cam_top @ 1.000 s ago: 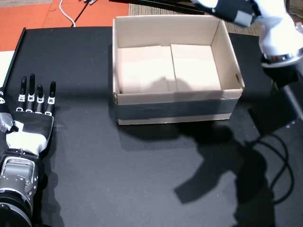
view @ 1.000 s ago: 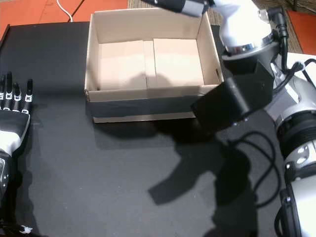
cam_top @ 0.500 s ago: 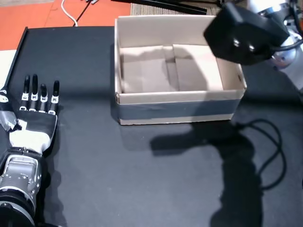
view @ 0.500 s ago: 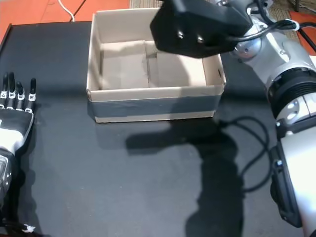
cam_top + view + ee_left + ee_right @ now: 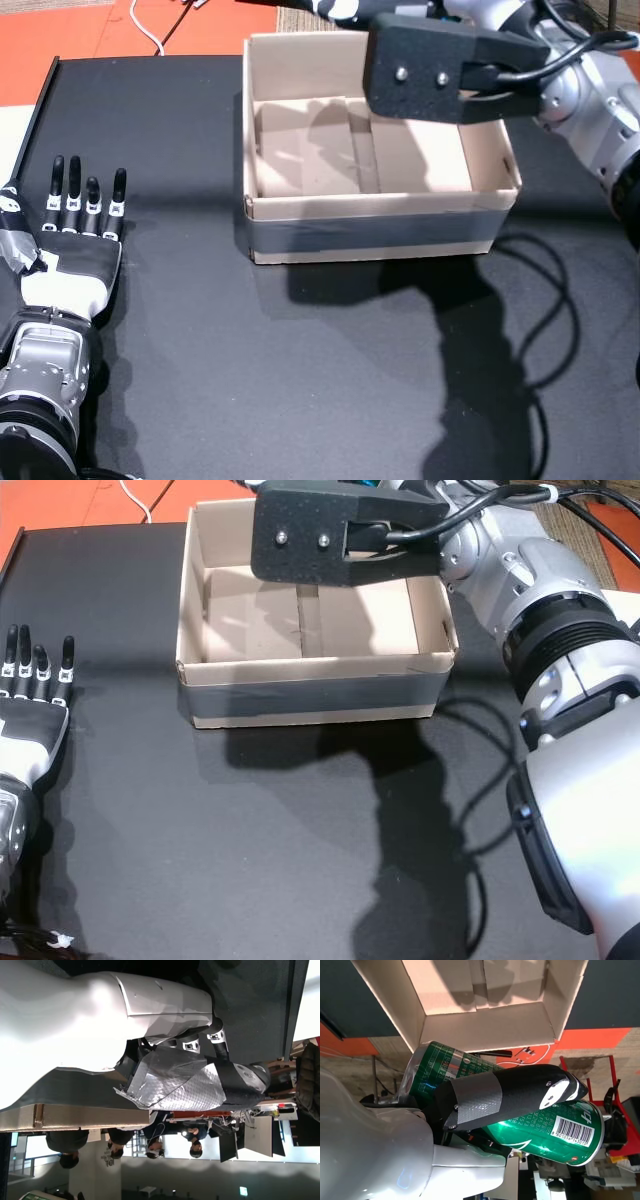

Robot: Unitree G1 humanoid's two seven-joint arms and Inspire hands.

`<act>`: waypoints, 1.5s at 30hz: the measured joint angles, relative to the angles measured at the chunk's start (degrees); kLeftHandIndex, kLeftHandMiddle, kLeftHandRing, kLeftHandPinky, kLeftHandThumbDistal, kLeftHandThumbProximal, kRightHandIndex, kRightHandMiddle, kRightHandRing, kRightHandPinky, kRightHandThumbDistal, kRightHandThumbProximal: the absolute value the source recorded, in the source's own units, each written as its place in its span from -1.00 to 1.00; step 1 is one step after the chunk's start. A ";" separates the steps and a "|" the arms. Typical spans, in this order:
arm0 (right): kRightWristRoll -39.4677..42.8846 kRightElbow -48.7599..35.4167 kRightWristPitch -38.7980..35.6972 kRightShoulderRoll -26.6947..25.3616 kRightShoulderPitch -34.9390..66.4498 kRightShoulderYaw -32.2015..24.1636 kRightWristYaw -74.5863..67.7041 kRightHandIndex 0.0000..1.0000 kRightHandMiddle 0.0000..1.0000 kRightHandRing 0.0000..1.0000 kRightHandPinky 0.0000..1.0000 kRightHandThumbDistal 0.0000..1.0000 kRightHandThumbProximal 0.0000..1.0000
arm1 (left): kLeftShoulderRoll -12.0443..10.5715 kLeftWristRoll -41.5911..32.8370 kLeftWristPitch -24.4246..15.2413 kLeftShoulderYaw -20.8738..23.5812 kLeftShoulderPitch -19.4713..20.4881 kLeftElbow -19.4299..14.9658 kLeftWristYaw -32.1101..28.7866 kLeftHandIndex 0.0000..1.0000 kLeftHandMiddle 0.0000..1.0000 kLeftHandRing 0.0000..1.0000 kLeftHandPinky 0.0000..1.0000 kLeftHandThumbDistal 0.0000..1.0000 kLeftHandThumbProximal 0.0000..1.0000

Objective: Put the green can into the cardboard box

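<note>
In the right wrist view the green can [image 5: 532,1132] lies in my right hand [image 5: 495,1097], thumb wrapped across its side, barcode end pointing away. It hangs past the open cardboard box's far edge. In both head views the box [image 5: 380,207] [image 5: 310,665] stands at the back of the black table with only its floor flaps showing inside. The black block on my right wrist [image 5: 440,65] [image 5: 330,540] hovers over the box's far part and hides part of the hand. My left hand [image 5: 70,260] [image 5: 25,725] [image 5: 200,1080] is held open at the table's left edge.
The shadow of my arm's cable [image 5: 550,330] loops over the table to the right of the box. My right forearm [image 5: 560,650] reaches in from the right. Orange floor and a white cord [image 5: 145,35] lie beyond the table's far edge. Several people show in the left wrist view.
My right arm has swung leftward from the box's right side to above its interior, and its shadow now falls inside the box. The left hand has stayed put.
</note>
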 measured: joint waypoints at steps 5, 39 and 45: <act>1.13 0.16 1.62 0.98 1.69 -0.31 3.23 -0.54 -0.45 -0.29 -0.05 -1.00 -0.84 | -0.67 0.00 -0.45 -0.08 -0.14 -0.12 -0.13 0.19 -0.34 0.02 0.60 0.25 0.69; 2.25 0.56 9.73 2.73 3.03 -0.18 17.69 -0.39 -0.44 -0.41 -0.51 -1.00 -0.45 | -1.67 -1.04 0.45 1.67 0.68 -0.12 -3.66 0.20 -0.39 -0.02 0.56 0.27 0.62; -0.06 0.57 8.88 2.66 3.07 2.69 15.00 0.03 -0.05 0.07 0.18 0.08 0.34 | -1.68 -1.04 0.44 1.65 0.68 -0.12 -3.63 0.20 -0.35 0.01 0.62 0.26 0.67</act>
